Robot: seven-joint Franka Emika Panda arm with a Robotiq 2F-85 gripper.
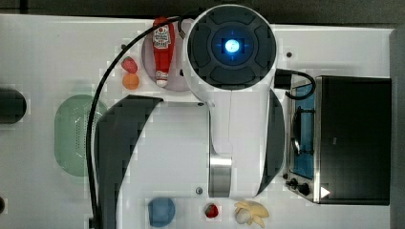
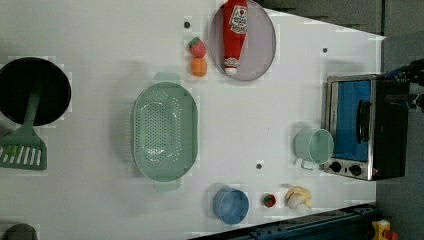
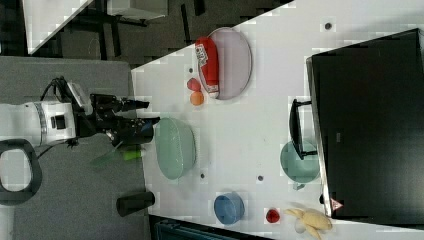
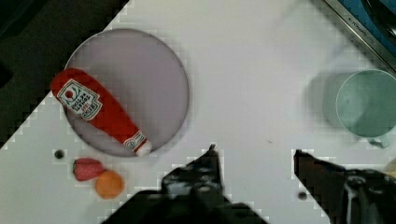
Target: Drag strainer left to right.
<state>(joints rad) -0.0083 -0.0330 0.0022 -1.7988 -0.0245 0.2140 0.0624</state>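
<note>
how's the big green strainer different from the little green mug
The large pale mint-green oval plastic strainer is far bigger than the small round mint-green mug. The strainer's bottom is full of holes; none show on the mug. The strainer sits mid-table, the mug beside the toaster oven. Both share the same pale green.

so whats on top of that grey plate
A red ketchup bottle lies on its side across the grey plate, cap end toward the rim. The strawberry and orange sit beside the plate on the table. The plate surface under the bottle is covered.
</note>
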